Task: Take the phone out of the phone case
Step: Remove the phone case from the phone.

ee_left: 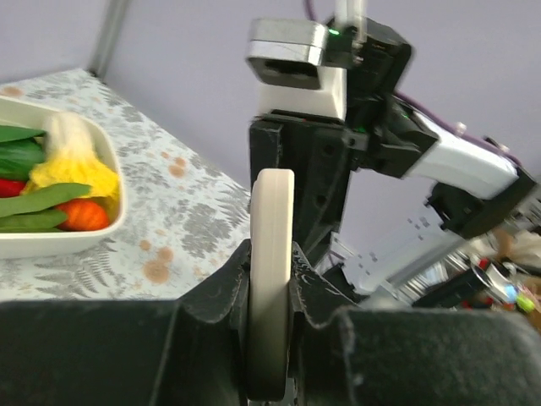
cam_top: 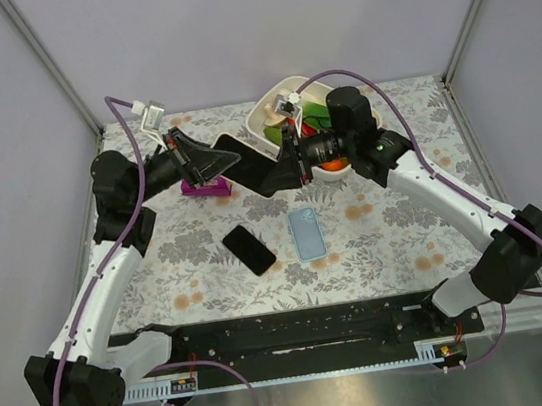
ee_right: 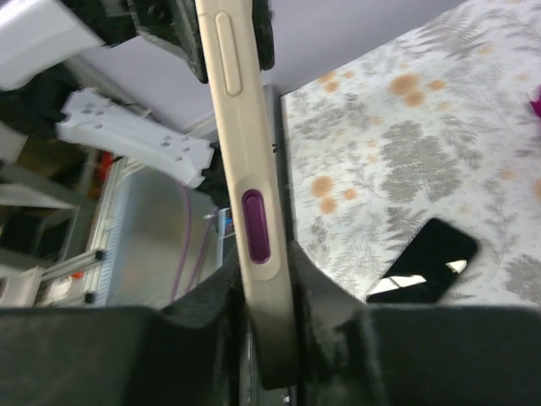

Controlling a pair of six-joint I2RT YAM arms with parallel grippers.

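Closest to us, our right tool (ee_right: pixel 266 283) pinches one end of the cream phone case (ee_right: pixel 243 169); our left tool (ee_left: pixel 270 283) pinches the other end; the case hangs above the surface (cam_top: pixel 394 216), its long side running between both tools; only the top view shows the dark face of the phone (cam_top: pixel 256 170) inside; only the right wrist shows the purple button (ee_right: pixel 255 224).

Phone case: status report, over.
Left gripper and right gripper both shut on the phone case, held aloft between them. No separation visible. Black phone, blue case lie below, not obstructing.
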